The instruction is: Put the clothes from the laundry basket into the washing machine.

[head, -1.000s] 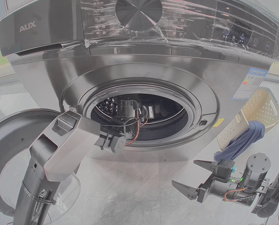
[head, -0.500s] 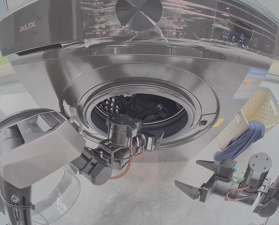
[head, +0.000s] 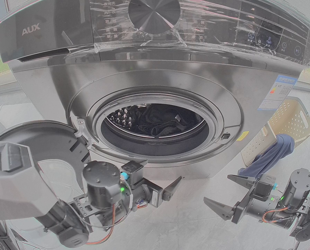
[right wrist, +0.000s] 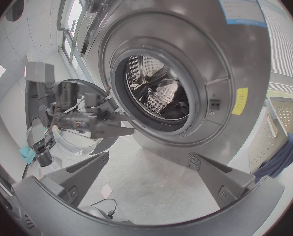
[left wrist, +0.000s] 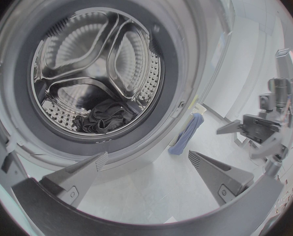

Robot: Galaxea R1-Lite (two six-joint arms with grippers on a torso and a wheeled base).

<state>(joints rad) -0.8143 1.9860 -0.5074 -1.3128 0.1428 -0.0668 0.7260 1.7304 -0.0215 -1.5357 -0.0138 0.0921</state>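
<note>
The washing machine [head: 155, 66] stands with its drum open, and a black garment [head: 158, 118] lies inside, also visible in the left wrist view as a black heap [left wrist: 103, 118]. My left gripper [head: 167, 177] hangs open and empty in front of the drum mouth, its own view [left wrist: 147, 155] showing nothing between the fingers. My right gripper [head: 217, 189] is open and empty low on the right. A blue garment [head: 269, 157] hangs over the rim of the beige laundry basket [head: 294, 118], beside the right gripper.
The round door [head: 40, 139] is swung open to the left, close behind my left arm. The basket [right wrist: 277, 118] leans beside the machine's right front corner. Bare grey floor [head: 182, 219] lies between the two grippers.
My left arm has pulled back out of the drum and up, leaving the black garment inside. The right gripper drifted slightly right and stayed open.
</note>
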